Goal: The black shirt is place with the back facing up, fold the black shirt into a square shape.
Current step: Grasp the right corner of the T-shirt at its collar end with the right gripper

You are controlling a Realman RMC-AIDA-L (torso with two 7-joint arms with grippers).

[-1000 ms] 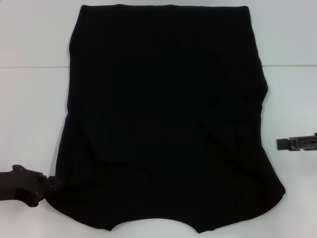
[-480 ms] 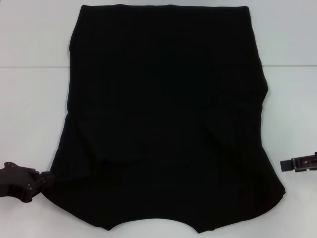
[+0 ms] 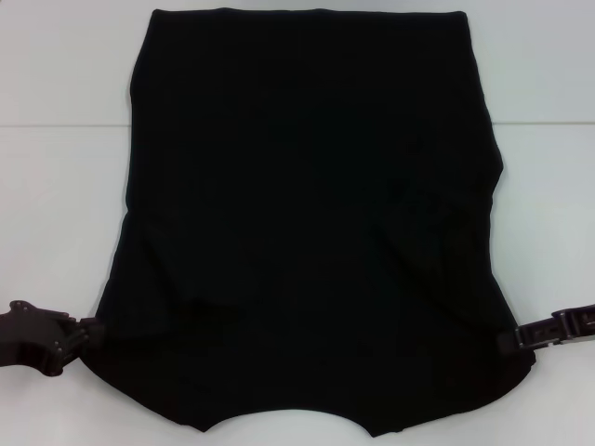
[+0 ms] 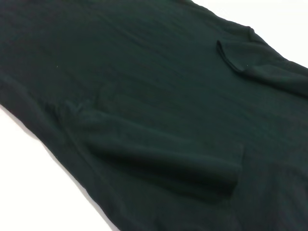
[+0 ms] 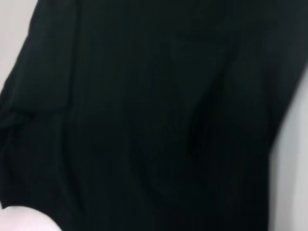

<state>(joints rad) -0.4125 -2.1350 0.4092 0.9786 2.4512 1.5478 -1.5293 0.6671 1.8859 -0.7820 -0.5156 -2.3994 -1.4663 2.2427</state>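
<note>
The white counter [image 3: 56,204] carries the black shirt [image 3: 307,223], which lies flat and covers most of the middle of it. The shirt's long axis runs away from the robot: its straight hem lies at the far edge and the curved neck opening at the near edge, with both sleeves tucked in along the sides (one folded sleeve shows as a raised flap in the left wrist view). The left gripper [image 3: 88,334] sits low at the shirt's near left corner, touching the cloth edge; its jaws are closed on the cloth. The right gripper [image 3: 509,339] meets the near right edge of the shirt; whether its jaws are clenched cannot be told.
</note>
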